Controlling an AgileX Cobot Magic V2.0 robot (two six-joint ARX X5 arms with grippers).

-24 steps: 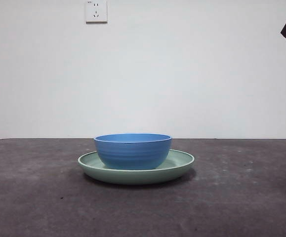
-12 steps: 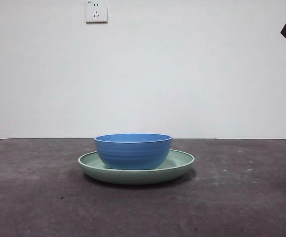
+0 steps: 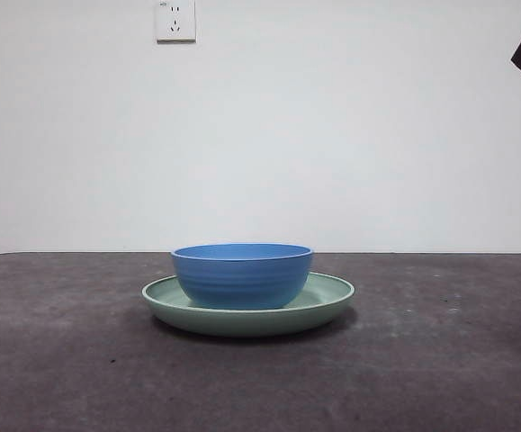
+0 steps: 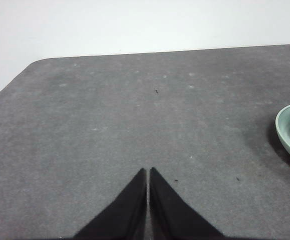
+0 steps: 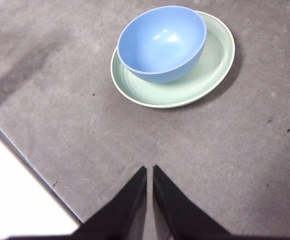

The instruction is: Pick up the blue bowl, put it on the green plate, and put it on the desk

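From my remote seat: bowl [image 3: 242, 274] sits on the plate [image 3: 332, 301], toward its 9 o'clock edge, on the desk [image 3: 440, 360]; right gripper [image 5: 150, 172] pinched closed, empty, well back; left gripper [image 4: 148, 174] same, parked, waiting I'd guess.

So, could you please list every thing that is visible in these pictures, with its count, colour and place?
bowl: one, blue, standing upright on the plate, off its centre.
plate: one, pale green, lying flat on the desk near the middle.
desk: one, dark grey, carrying the plate and bowl.
wall socket: one, white, high on the white wall behind the desk.
left tool: one, black, jaws shut, above bare desk beside the plate, holding nothing.
right tool: one, black, jaws shut, above the desk, apart from the plate and bowl, holding nothing.
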